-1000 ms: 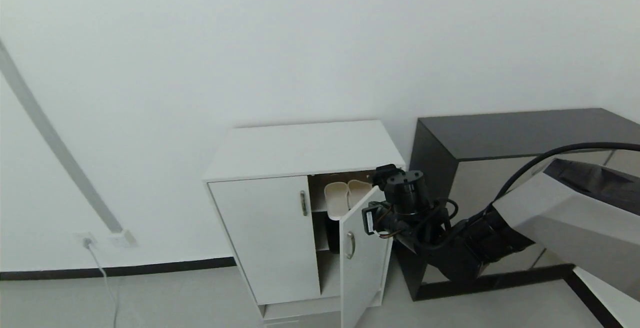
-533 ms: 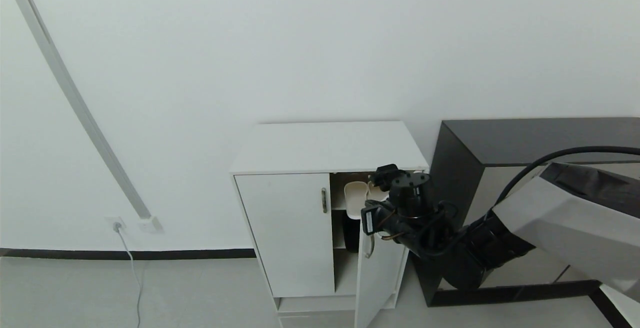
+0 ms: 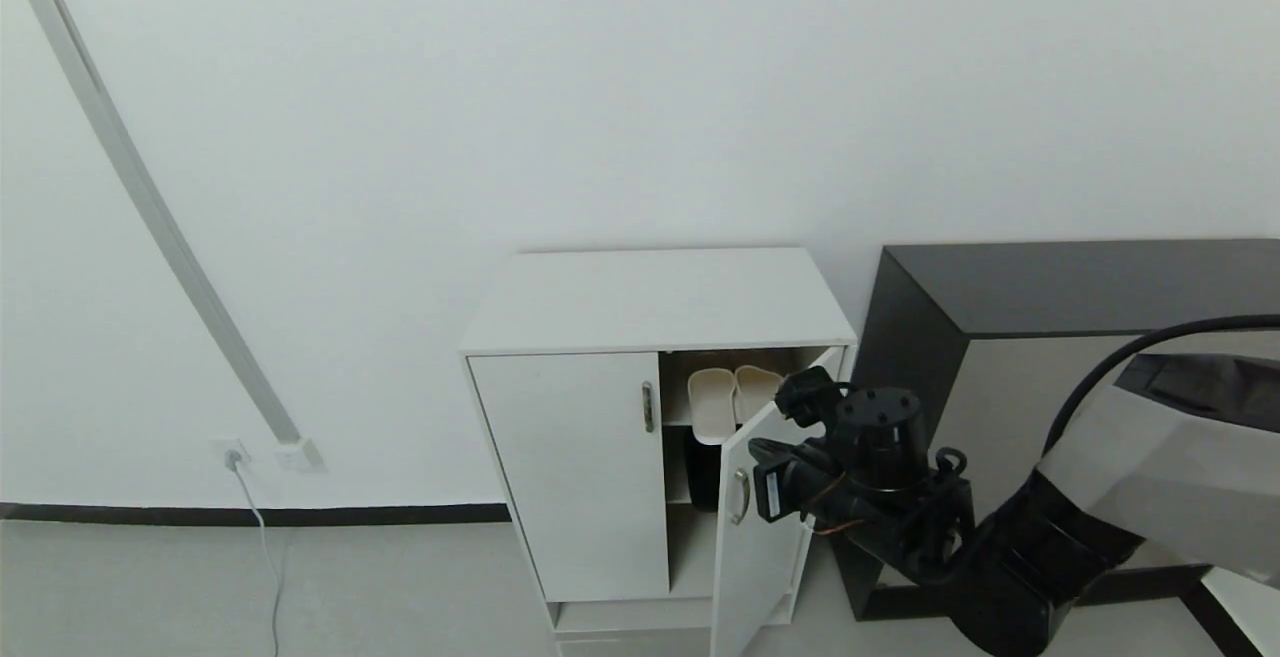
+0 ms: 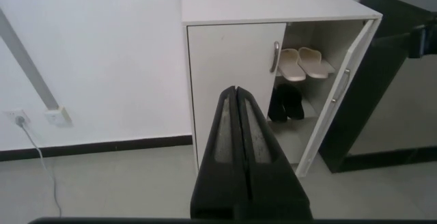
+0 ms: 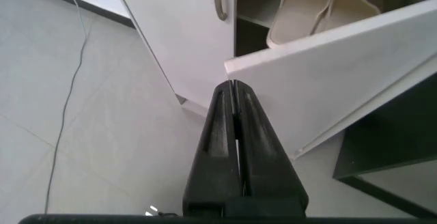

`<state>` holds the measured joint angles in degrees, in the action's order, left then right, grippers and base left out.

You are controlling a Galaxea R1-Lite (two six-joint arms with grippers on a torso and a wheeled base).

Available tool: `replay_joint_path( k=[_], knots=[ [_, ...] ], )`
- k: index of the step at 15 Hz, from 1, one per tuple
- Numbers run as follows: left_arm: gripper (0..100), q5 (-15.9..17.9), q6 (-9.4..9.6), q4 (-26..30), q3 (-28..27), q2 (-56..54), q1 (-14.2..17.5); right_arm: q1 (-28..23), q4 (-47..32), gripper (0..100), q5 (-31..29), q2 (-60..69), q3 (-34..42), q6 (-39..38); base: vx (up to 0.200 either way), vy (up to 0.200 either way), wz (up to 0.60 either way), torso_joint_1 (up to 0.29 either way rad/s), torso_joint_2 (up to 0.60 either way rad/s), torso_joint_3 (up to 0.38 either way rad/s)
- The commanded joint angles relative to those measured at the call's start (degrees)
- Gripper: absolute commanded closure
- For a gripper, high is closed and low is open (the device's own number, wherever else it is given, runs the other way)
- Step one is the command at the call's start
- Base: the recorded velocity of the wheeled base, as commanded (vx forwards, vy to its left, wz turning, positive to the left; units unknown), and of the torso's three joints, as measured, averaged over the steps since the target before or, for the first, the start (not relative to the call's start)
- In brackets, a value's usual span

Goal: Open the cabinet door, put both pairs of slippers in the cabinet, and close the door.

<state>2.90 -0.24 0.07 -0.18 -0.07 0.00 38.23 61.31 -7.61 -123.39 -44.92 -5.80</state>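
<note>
The white cabinet (image 3: 655,299) has its left door closed and its right door (image 3: 760,547) swung about halfway out. A beige pair of slippers (image 3: 730,399) lies on the upper shelf, with a black pair (image 3: 702,477) on the shelf below. My right gripper (image 3: 762,455) is shut on nothing, just outside the door near its top edge; its fingertips (image 5: 231,87) line up with the door's free top corner (image 5: 235,65). My left gripper (image 4: 236,93) is shut and empty, well back from the cabinet (image 4: 235,53), facing the beige slippers (image 4: 305,61) and the black slippers (image 4: 287,104).
A black and mirrored cabinet (image 3: 1050,282) stands right next to the white one, beyond the door's hinge side. A cable (image 3: 262,537) hangs from a wall socket (image 3: 232,454) to the left. Open grey floor (image 3: 250,597) lies in front.
The head camera has shifted, so the whole scene sits further right. My right gripper is still at the outer side of the door. The door stays half open.
</note>
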Motion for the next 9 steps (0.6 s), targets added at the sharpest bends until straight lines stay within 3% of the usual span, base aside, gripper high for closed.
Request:
replay_joint_path(
  k=[1,3,9],
  knots=[
    [100,0.00,-0.02,0.01,0.01,0.07,0.00,-0.26,3.47,100,-0.04,0.87,5.64,0.00,0.200,0.000,0.00,-0.002,-0.01,0.002],
    [100,0.00,-0.02,0.01,0.01,0.07,0.00,-0.26,6.02,100,0.05,0.79,8.54,0.00,0.200,0.000,0.00,0.019,0.00,0.005],
    [100,0.00,-0.11,0.01,0.01,0.07,0.00,-0.26,6.55,100,0.05,-0.97,9.06,0.00,0.000,0.000,0.00,0.000,0.00,0.000]
  ],
)
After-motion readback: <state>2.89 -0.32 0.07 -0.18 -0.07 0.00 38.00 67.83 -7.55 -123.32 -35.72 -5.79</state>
